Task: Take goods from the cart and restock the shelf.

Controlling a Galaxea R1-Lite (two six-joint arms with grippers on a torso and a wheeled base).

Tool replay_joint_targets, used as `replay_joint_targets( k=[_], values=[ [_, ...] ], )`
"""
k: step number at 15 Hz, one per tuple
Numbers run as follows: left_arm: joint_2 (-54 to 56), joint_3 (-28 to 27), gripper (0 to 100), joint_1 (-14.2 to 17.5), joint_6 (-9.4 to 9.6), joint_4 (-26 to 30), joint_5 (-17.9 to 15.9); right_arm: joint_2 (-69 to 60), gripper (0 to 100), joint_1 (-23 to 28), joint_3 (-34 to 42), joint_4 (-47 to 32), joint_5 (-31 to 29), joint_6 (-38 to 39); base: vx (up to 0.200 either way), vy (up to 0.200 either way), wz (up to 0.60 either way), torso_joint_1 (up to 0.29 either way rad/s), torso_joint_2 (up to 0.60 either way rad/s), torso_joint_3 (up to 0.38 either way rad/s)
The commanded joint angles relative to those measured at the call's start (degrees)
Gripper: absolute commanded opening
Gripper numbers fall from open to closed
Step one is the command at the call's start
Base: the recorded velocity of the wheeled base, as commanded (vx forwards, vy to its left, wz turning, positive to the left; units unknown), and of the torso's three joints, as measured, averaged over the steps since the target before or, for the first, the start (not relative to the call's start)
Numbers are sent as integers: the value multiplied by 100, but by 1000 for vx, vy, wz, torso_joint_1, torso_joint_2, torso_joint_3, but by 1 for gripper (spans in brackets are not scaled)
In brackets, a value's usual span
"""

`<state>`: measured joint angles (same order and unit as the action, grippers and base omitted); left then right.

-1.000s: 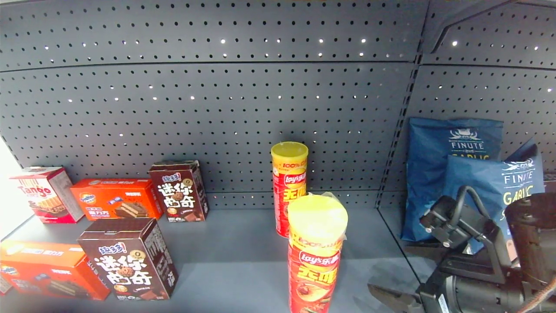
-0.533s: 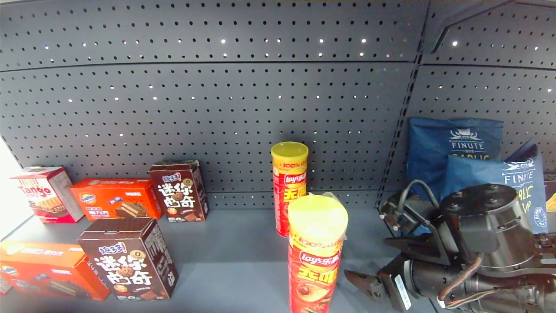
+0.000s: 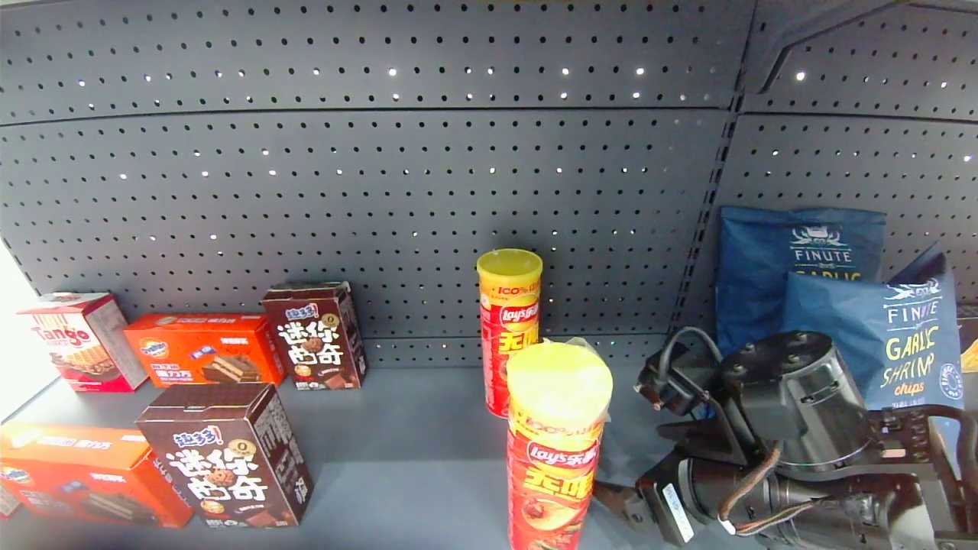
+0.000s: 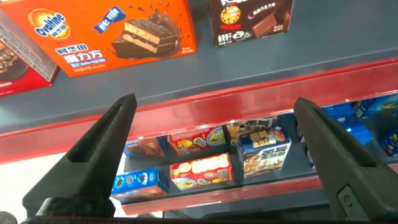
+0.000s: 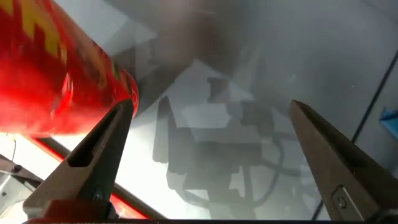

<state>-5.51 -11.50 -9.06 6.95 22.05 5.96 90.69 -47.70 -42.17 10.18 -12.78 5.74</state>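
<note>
Red-and-yellow front can (image 3: 558, 443) stands on the shelf (image 3: 412, 435), at 6 o'clock of the rear can (image 3: 510, 328). Right tool (image 5: 211, 104) is spread, at 3 o'clock of the front can. Right wrist view puts the can's base just beside one finger; contact unclear. Left tool (image 4: 214, 99) is spread over the shelf's red edge (image 4: 249, 84), with an orange box (image 4: 118, 34) above and lower-shelf boxes (image 4: 202, 171) below. Blue bags (image 3: 833, 283) at 3 o'clock.

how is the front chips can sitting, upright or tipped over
Upright: the front chips can stands on the shelf with its yellow lid on top, the open right gripper beside it.
</note>
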Motion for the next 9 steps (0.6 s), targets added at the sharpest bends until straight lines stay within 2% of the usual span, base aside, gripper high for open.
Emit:
replay_joint_targets(
  k=[1, 5, 9],
  values=[
    [-20, -2, 100, 0, -1, 1, 2, 178, 100, -81, -143, 2, 3, -3, 0, 0, 0, 0, 0, 0],
    [-20, -2, 100, 0, -9, 1, 2, 388, 100, -248, -292, 2, -6, -3, 0, 0, 0, 0, 0, 0],
    [-20, -2, 100, 0, -18, 1, 2, 230, 100, -204, -195, -7, -23, -3, 0, 0, 0, 0, 0, 0]
  ],
)
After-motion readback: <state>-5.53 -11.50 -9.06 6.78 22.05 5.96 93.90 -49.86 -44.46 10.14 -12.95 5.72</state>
